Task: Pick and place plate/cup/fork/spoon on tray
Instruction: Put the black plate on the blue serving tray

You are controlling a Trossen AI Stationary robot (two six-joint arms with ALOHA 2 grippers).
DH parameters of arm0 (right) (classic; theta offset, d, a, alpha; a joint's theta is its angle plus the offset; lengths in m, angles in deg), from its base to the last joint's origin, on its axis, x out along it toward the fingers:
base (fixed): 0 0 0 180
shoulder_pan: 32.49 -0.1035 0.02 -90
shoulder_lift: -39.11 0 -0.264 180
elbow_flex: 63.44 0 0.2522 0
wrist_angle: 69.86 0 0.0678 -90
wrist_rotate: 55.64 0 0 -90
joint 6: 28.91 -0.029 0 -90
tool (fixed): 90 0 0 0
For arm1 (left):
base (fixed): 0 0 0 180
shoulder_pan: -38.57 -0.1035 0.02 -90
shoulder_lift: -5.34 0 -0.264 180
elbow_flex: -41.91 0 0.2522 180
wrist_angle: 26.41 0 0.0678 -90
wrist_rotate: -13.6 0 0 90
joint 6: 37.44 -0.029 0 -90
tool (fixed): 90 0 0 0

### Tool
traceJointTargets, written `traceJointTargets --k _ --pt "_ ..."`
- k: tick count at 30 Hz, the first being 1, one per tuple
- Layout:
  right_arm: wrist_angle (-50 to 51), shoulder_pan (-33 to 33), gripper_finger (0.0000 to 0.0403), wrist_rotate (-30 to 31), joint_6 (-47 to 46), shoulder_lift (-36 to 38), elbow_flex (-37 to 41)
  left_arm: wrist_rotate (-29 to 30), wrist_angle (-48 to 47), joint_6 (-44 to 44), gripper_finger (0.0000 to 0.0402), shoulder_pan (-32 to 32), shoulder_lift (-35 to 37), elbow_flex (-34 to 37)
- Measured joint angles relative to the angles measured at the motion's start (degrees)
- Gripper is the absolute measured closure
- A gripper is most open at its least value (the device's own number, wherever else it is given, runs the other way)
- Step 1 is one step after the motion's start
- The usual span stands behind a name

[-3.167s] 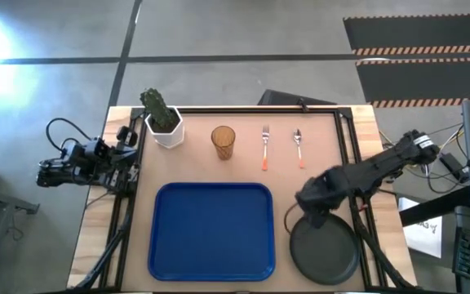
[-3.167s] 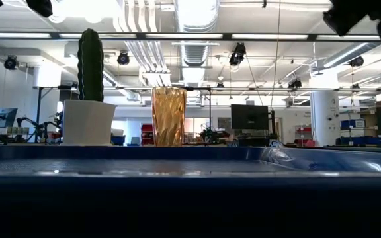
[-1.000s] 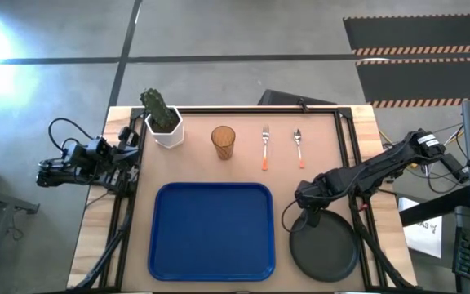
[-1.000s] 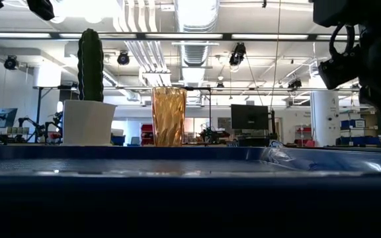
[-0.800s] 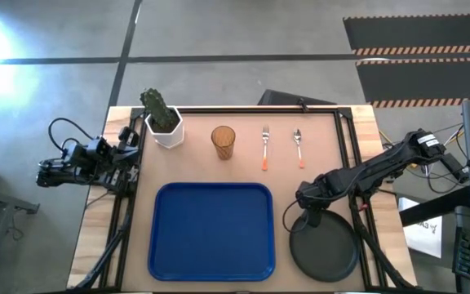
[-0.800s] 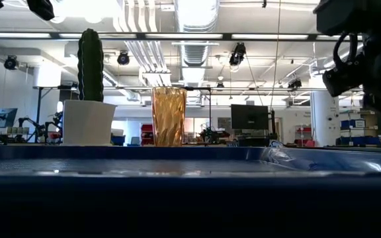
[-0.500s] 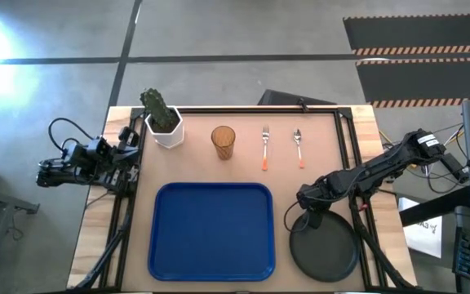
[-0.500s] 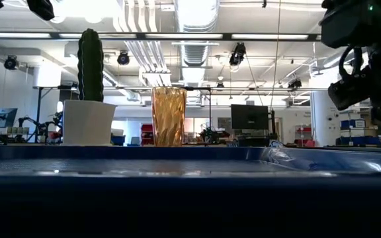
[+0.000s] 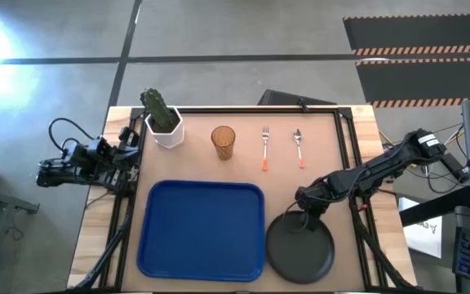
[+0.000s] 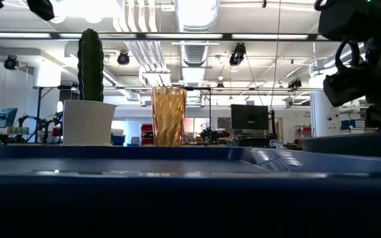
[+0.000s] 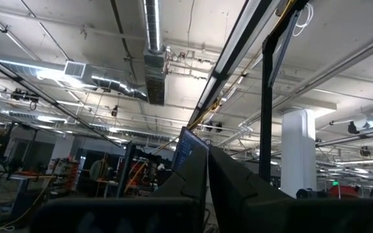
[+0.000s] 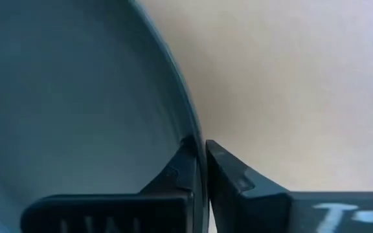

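The dark plate (image 9: 300,249) lies at the near right, its left edge against the blue tray (image 9: 201,233). My right gripper (image 9: 306,214) is shut on the plate's far rim. The amber cup (image 9: 223,142), the fork (image 9: 265,147) and the spoon (image 9: 299,147) rest in a row on the table behind the tray. My left gripper (image 11: 206,169) is shut on nothing and waits at the table's left edge (image 9: 125,147). My right gripper pinches the plate's far rim (image 12: 196,145), one finger inside the plate (image 12: 177,171) and one outside (image 12: 235,175). The fingers come from above, slanting down from the table's right. Whether the plate is off the table I cannot tell.
A white pot with a green cactus (image 9: 161,121) stands at the far left corner. Black frame rails (image 9: 345,139) run along the table's left and right sides. Bare tabletop lies between the row of cutlery and the tray.
My right gripper has gone down onto the plate's far rim and shut on it. The plate has slid toward the table's left edge up against the tray, and the tray has shifted a little to the left as well.
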Motion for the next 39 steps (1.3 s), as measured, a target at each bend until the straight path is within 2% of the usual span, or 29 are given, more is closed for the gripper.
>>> traceJointTargets --k 5,9,15,19,22,25,33,39 --pt "0.75 0.00 0.0394 -0.54 -3.30 1.93 -0.65 0.00 -0.02 0.02 0.0401 0.02 0.00 0.00" --pt "1.97 -0.02 0.0395 0.81 -3.48 5.61 -4.77 0.00 -0.07 0.04 0.0401 0.00 0.00 0.00" --pt "7.45 0.00 0.0395 12.44 -0.98 10.59 -16.93 0.00 -1.48 0.16 0.0401 0.02 0.00 0.02" --pt "7.26 0.04 0.0395 19.45 2.42 9.95 -24.24 0.00 -1.44 1.53 0.0401 0.00 0.00 0.02" --pt "7.26 0.14 0.0395 21.71 4.67 5.91 -28.48 0.00 -1.40 1.55 0.0401 0.00 0.02 0.02" --pt "6.86 0.45 0.0395 21.33 6.82 -0.65 -32.36 -0.01 -1.40 1.51 0.0401 0.01 0.00 0.02" --pt "4.04 2.27 0.0395 13.92 17.13 -23.00 -46.71 0.00 -1.38 1.54 0.0401 0.01 0.02 0.02" --pt "4.10 4.78 0.0395 10.01 24.87 -36.40 -59.59 -0.01 -1.38 1.68 0.0402 0.00 0.02 0.02"
